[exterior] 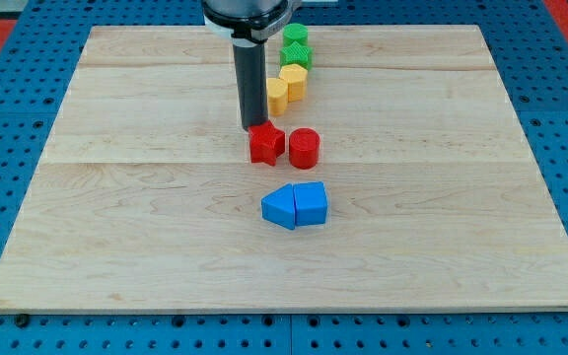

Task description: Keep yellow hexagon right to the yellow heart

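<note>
The yellow heart (pixel 277 96) lies near the board's top centre, partly hidden behind my rod. The yellow hexagon (pixel 295 81) touches it on its upper right. My tip (pixel 252 126) rests on the board just left of and below the heart, right above the red star (pixel 266 144).
A red cylinder (pixel 304 147) sits right of the red star. Two green blocks (pixel 295 51), (pixel 295 35) stack up the view above the yellow hexagon. Two blue blocks (pixel 280 207), (pixel 311 203) touch each other at the centre. The wooden board (pixel 116 197) lies on a blue pegboard.
</note>
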`<state>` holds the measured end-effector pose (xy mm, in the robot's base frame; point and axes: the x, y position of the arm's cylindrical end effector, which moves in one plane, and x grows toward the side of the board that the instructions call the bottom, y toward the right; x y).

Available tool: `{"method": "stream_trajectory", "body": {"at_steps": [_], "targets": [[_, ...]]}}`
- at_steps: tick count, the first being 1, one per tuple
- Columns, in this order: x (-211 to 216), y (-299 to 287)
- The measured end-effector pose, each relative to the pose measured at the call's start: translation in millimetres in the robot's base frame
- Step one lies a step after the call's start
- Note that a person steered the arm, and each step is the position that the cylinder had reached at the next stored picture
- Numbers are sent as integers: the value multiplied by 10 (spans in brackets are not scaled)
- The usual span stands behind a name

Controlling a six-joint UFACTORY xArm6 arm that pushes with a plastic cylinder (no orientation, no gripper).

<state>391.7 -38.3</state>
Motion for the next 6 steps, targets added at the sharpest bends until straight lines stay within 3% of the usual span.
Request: {"method": "stream_trajectory", "body": {"at_steps": [2, 3, 5, 6], "targets": [[16, -23], [-93, -318], [-478, -354], [-334, -291]]}}
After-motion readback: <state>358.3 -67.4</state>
